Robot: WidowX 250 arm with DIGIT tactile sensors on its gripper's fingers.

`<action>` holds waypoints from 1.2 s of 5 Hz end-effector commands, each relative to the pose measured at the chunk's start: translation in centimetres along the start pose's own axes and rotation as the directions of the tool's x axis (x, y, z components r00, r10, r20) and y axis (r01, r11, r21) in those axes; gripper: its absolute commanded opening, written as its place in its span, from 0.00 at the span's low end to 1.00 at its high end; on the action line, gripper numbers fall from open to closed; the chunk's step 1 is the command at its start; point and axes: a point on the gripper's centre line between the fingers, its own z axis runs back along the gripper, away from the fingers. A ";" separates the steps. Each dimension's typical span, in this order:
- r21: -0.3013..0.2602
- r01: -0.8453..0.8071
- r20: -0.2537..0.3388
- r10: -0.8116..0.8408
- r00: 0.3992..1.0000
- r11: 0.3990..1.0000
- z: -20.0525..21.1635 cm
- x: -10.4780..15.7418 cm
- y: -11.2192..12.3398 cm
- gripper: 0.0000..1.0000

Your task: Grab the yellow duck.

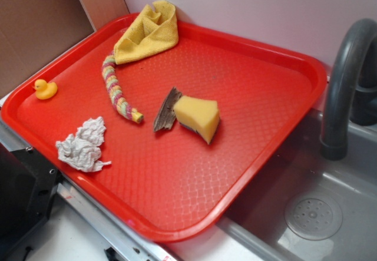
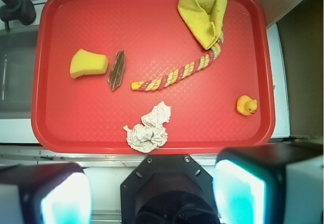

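Observation:
The small yellow duck [image 1: 45, 89] [image 2: 246, 105] sits on the red tray [image 1: 259, 96] [image 2: 55, 107], at its left edge in the exterior view and near its right edge in the wrist view. My gripper [image 2: 152, 196] hangs high above the tray's near rim, well apart from the duck. Its two fingers stand wide apart at the bottom corners of the wrist view, and nothing is between them. The gripper itself is out of the exterior view.
On the tray lie a yellow cloth [image 1: 147, 30] [image 2: 204, 9], a striped rope [image 1: 115, 90] [image 2: 174, 75], a yellow sponge wedge [image 1: 197, 116] [image 2: 88, 63], a brown wood piece [image 1: 166, 111] [image 2: 117, 70] and crumpled paper [image 1: 82, 145] [image 2: 148, 129]. A grey sink [image 1: 312, 214] with a faucet [image 1: 344, 78] lies beside the tray.

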 end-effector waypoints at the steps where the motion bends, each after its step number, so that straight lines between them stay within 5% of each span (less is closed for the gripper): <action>1: 0.000 0.000 0.000 0.000 1.000 1.000 0.0 0.0 0.0 1.00; 2: -0.091 -0.252 0.021 0.255 0.967 0.964 -1.3 1.4 1.1 1.00; 3: -0.096 -0.478 0.059 0.484 0.873 0.873 -3.0 2.1 1.9 1.00; 6: -0.007 -0.860 0.198 0.844 0.499 0.510 -10.9 4.6 9.8 1.00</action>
